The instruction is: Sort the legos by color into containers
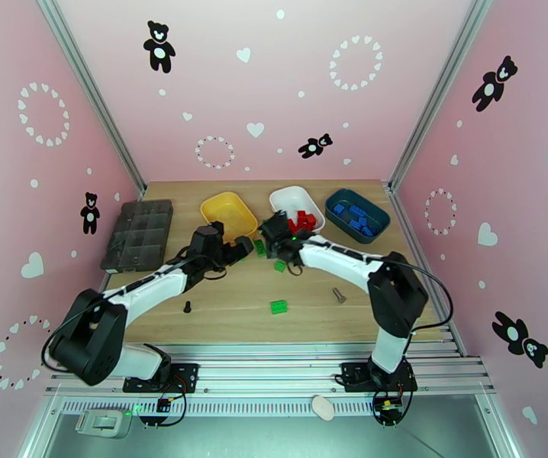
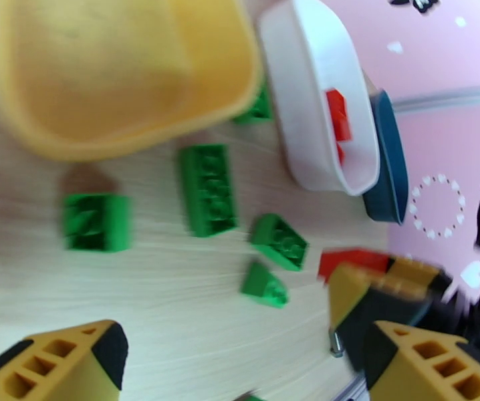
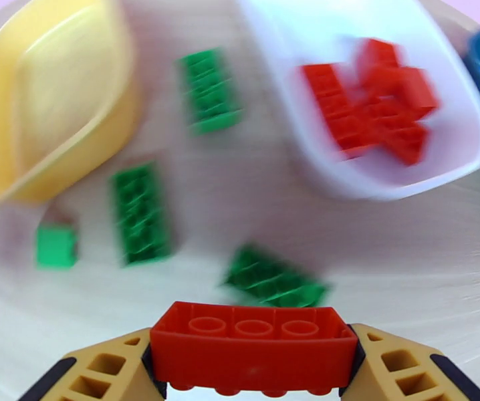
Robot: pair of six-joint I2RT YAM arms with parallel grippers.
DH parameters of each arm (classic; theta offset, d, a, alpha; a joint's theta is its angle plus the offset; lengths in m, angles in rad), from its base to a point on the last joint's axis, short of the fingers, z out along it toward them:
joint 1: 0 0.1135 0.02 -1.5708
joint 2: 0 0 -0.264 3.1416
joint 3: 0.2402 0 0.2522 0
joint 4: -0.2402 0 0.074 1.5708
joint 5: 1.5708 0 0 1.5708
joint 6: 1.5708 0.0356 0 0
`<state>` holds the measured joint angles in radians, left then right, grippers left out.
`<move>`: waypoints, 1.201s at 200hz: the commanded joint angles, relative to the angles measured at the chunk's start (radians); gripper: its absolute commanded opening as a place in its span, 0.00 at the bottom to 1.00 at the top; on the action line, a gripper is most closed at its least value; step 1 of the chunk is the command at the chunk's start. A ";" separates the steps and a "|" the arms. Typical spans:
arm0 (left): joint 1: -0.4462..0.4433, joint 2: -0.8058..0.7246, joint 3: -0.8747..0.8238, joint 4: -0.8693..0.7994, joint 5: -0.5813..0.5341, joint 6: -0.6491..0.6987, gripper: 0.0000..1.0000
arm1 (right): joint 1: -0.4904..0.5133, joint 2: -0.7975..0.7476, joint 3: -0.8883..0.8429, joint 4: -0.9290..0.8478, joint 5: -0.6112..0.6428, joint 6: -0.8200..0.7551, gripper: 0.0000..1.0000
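Red lego [image 3: 253,354] sits clamped between the right jaws.

Containers: we count three tubs, namely one yellow tub [image 1: 229,211], one white tub [image 1: 297,200] and one teal tub [image 1: 357,214].

Organizer: we count one grey organizer tray [image 1: 138,233].

Screws: we count two, a left screw [image 1: 187,305] and a right screw [image 1: 338,295].

Green bricks [image 2: 206,188]: in the left wrist view we count six on the table, one partly hidden behind the yellow tub.

Red: we count one single red brick [image 3: 253,352] outside the tubs. The red pile [image 1: 302,221] and the blue pile [image 1: 354,217] each hold several bricks, too blurred or small for us to count exactly.
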<state>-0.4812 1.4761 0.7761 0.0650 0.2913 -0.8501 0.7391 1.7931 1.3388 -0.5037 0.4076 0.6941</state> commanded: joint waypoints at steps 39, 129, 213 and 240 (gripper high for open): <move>-0.122 0.161 0.165 -0.010 -0.025 0.013 0.97 | -0.170 0.036 0.122 -0.011 -0.096 -0.088 0.57; -0.135 0.168 0.215 -0.136 -0.077 0.095 0.96 | -0.268 0.255 0.451 -0.130 -0.154 -0.136 0.75; -0.205 0.139 0.263 -0.294 -0.203 0.190 0.95 | -0.254 0.081 0.289 -0.083 -0.164 -0.133 0.77; -0.252 0.134 0.269 -0.344 -0.262 0.207 0.94 | -0.246 -0.037 0.142 -0.055 -0.151 -0.130 0.75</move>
<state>-0.6937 1.6417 1.0203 -0.2001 0.1104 -0.6868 0.4797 1.8904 1.5768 -0.5850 0.2424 0.5659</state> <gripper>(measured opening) 0.947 0.761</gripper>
